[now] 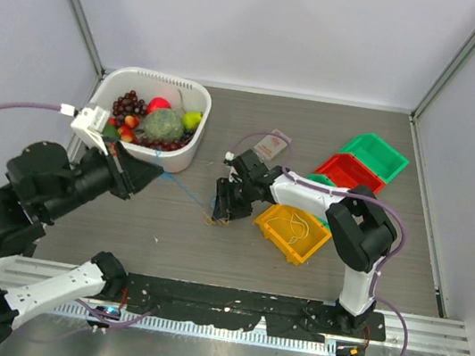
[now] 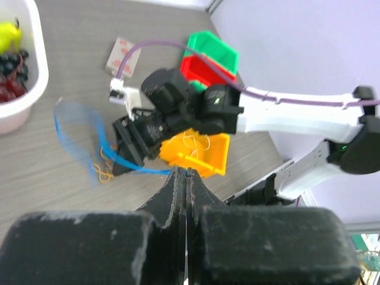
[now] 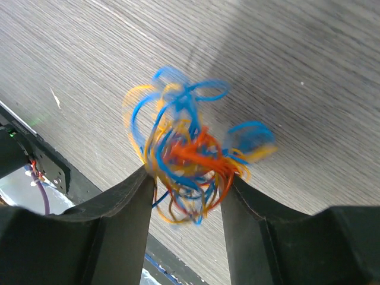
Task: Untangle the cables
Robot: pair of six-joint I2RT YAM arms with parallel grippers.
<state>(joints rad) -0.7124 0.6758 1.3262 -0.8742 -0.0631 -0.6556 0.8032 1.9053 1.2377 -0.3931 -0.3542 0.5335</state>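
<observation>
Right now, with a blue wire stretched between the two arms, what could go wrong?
1. The blue wire runs taut from the shut left pincer into the tangle; more pull may cinch the knot instead of freeing it.
2. The tangle sits blurred between the parted jaws of the right pincer, so that grip looks doubtful; the whole tangle may get dragged out rather than one wire coming loose.
</observation>
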